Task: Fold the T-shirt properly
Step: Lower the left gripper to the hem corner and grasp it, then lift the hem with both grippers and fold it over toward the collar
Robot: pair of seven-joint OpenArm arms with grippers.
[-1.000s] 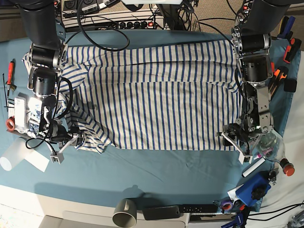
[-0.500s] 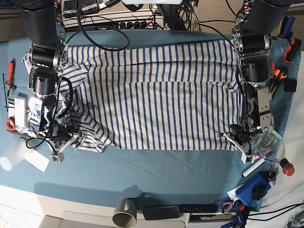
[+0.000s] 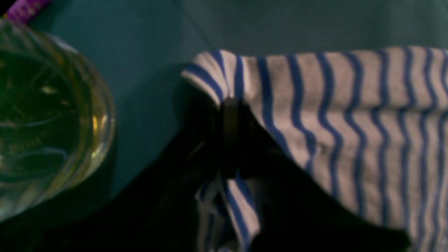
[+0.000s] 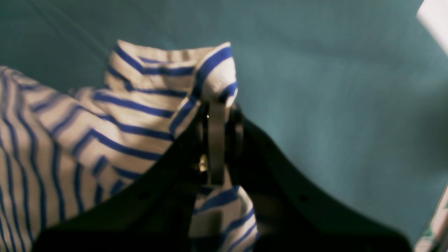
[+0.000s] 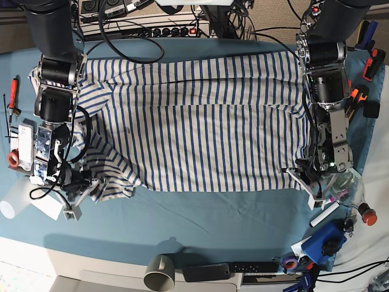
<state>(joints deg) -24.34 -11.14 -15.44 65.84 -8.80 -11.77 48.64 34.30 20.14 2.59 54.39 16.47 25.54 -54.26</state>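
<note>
The T-shirt point(image 5: 194, 115), white with thin blue stripes, lies spread across the teal table cloth point(image 5: 206, 219). My left gripper point(image 3: 229, 105) is shut on the T-shirt's point(image 3: 350, 115) near right hem corner; in the base view my left gripper point(image 5: 302, 172) sits at that corner on the right. My right gripper point(image 4: 217, 108) is shut on a bunched fold of the T-shirt point(image 4: 105, 115) at its near left corner; in the base view my right gripper point(image 5: 82, 193) is low at the left.
A clear plastic bottle point(image 3: 45, 119) lies close beside the left gripper. A grey mug point(image 5: 160, 274) and black remotes point(image 5: 234, 269) rest at the table's front edge. Tools and tape point(image 5: 13, 159) clutter the left side, markers and blue items point(image 5: 325, 237) the right.
Both grippers went from open to shut on the T-shirt's near corners. The right gripper moved slightly left and toward the front, pulling the bunched corner with it.
</note>
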